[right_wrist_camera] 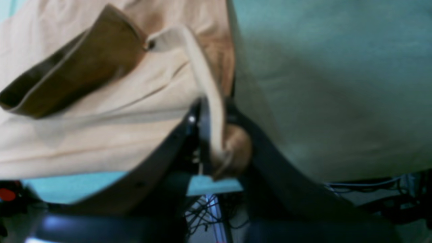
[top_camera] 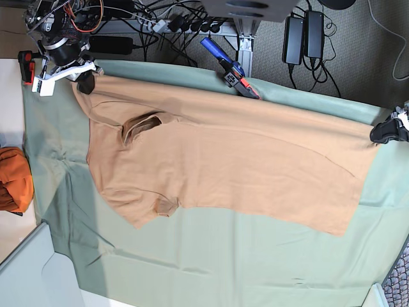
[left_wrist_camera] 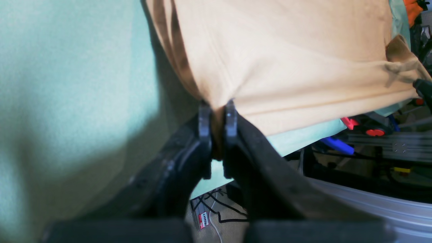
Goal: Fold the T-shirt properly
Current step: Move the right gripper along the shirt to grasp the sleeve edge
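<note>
A peach-tan T-shirt (top_camera: 223, 166) is spread across a pale green cloth (top_camera: 211, 256) on the table. The left gripper (left_wrist_camera: 217, 113) is clamped on a pinch of the hem corner; the right gripper (right_wrist_camera: 216, 118) is closed on fabric by the collar end. The shirt is judged soft, light and limp, so it is likely to sag and wrinkle. It is best held at corners and seams, kept taut between both grips.

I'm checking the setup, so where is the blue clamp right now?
In the base view the blue clamp sits at the far edge of the green cloth, top centre, just beyond the T-shirt.
</note>
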{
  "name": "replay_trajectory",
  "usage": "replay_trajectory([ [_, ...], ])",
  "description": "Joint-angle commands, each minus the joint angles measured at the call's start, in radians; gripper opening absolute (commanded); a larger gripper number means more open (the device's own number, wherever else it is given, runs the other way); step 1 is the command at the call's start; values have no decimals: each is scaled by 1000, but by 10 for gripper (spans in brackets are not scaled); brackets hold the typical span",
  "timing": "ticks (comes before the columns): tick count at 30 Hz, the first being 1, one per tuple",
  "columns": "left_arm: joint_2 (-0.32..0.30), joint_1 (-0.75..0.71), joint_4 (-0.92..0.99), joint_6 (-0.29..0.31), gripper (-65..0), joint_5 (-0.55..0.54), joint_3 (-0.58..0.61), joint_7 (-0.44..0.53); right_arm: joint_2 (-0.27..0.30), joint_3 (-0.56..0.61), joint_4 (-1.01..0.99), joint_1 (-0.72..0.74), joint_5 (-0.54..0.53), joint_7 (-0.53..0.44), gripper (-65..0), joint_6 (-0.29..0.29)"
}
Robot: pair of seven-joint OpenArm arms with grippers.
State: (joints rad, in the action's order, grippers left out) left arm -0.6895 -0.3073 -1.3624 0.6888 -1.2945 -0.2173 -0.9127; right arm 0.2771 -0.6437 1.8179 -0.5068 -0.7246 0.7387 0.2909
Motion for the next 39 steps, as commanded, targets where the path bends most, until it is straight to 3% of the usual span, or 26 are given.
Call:
replay_trajectory([
  [1,-26,5,-13,9,-463,5,-14,19,19,-14,18,-4,11,-24,-514,84],
  [3,-26,2,-13,9,-353,35,-14,19,19,-14,18,-4,26,-24,-284,84],
  [4,-26,0,-13,9,-331,43,-14,18,20,-14,18,-4,31,-24,-211,84],
  [10,-25,-26,-13,9,-331,42,-26,18,20,-16,18,-4,37,-23,-205,83],
  [15,-26,-25,-13,9,-331,34,-131,18,23,-60,19,0,32,-24,-205,82],
  [20,-31,-25,-54,9,-332,19,-212,18,77,-100,18,63,11,-46,-205,82],
  [27,-31,-31,-233,9,-332,51,-212,-3,162,-28,-103,319,39,-49,-205,83],
  [34,-31,-33,-320,9,-332,110,-211,11,188,194,-552,689,117,-97,-205,85],
  [39,-31,-45,-320,9,-332,110,-211,18,187,338,-822,902,145,-114,-205,121],
])
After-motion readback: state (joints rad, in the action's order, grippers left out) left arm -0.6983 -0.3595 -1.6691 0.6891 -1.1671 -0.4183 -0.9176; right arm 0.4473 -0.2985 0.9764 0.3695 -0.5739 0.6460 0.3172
